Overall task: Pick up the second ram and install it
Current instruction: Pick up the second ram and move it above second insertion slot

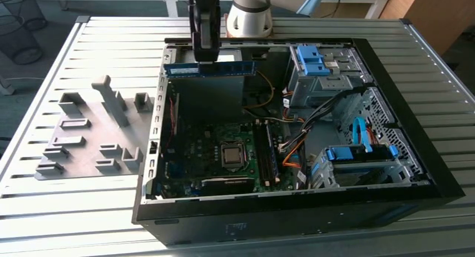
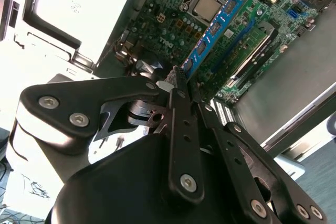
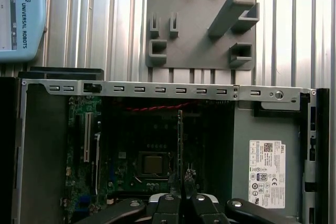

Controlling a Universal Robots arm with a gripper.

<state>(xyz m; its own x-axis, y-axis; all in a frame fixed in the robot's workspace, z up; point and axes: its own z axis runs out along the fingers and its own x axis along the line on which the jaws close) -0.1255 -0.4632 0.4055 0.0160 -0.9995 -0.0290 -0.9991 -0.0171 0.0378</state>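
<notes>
Starting at the exterior view's left, the grey holder tray (image 1: 89,136) lies on the table beside the open computer case (image 1: 297,212). Over the case's far left corner hangs the gripper (image 1: 206,59), fingers pinched on the second ram (image 1: 230,68), which is held level and clear of the motherboard (image 1: 208,157). I judge this the carry step, pickup done. The memory slots (image 1: 267,154) lie nearer and rightward; seating calls for the stick's edge aligned along a free slot, then a straight press.
</notes>
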